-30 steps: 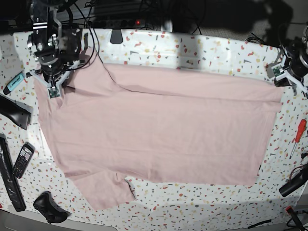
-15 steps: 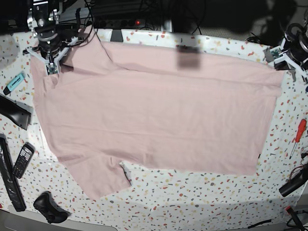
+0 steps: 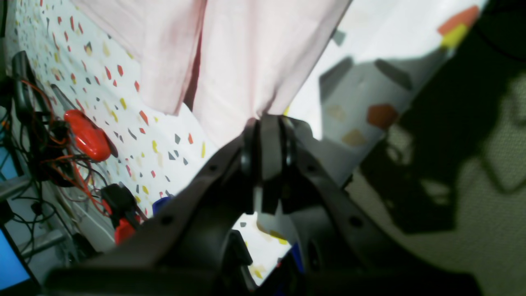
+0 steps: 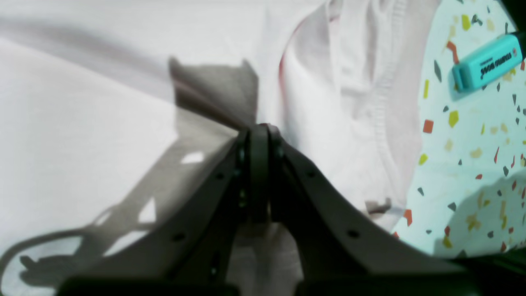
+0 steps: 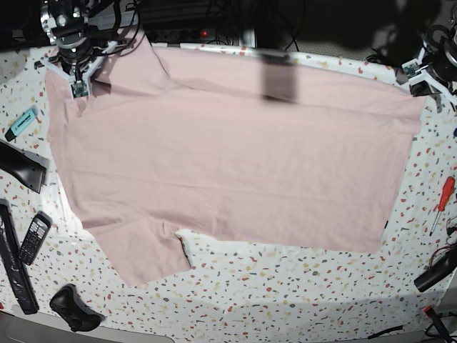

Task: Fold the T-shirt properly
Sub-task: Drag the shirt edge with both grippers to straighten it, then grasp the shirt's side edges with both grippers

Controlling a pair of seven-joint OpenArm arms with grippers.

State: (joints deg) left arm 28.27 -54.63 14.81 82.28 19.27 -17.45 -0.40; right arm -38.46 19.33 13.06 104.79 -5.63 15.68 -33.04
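T-shirt point(image 5: 235, 157) spread plain side up across speckled surface point(image 5: 285, 286). Left gripper point(image 3: 265, 123) and right gripper point(image 4: 259, 129) each pinch its far edge. Turquoise highlighter point(image 4: 487, 61), red screwdriver point(image 5: 443, 202), phone point(image 5: 33, 237) lie alongside.

Left claw point(image 3: 266, 123) clamped, right claw point(image 4: 259, 129) clamped — arms spread wide

A speckled white worktop point(image 5: 285, 293) is covered mostly by the spread pink T-shirt point(image 5: 235, 164), with a teal marker point(image 5: 23, 121), phone point(image 5: 33, 238) and black remote point(image 5: 13, 257) laid along its left edge and a red screwdriver point(image 5: 443, 200) near its right edge.
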